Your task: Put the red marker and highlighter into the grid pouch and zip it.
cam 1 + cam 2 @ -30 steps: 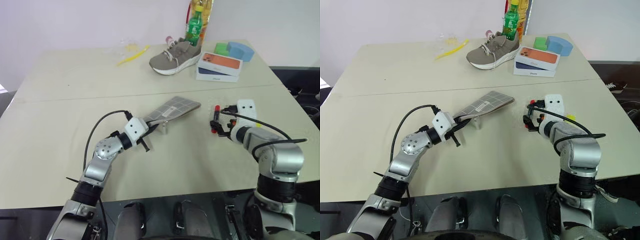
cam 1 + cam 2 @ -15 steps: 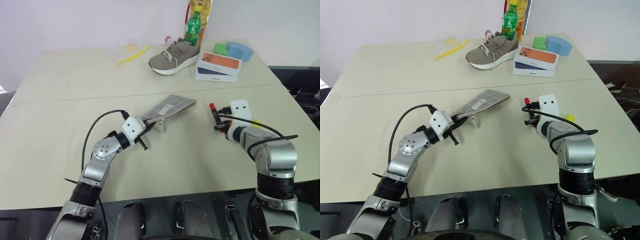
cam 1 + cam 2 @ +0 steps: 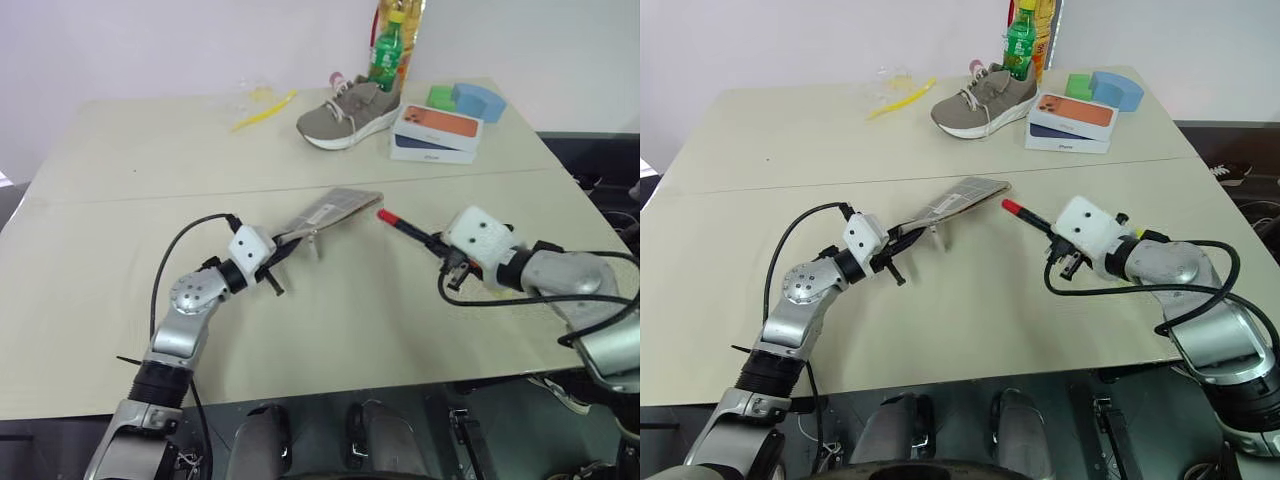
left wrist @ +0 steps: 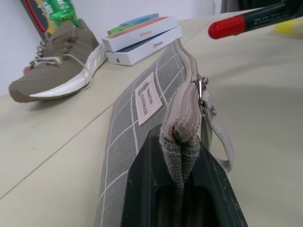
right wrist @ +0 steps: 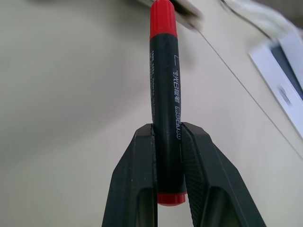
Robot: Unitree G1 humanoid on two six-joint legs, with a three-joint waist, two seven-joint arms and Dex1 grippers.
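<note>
Two grippers work above the table (image 3: 120,170): left gripper (image 3: 277,256) clenches the grid pouch (image 3: 325,211) by its zipper end; right gripper (image 3: 440,245) grasps the red marker (image 3: 400,224), its red tip just beside the pouch.

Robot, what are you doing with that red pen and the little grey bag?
The left gripper is shut on one end of the grid pouch, holding it up off the table. The right gripper is shut on the red marker, with its red end pointing toward the pouch's far end. The marker isn't in the pouch yet. The highlighter lies on the table.
</note>
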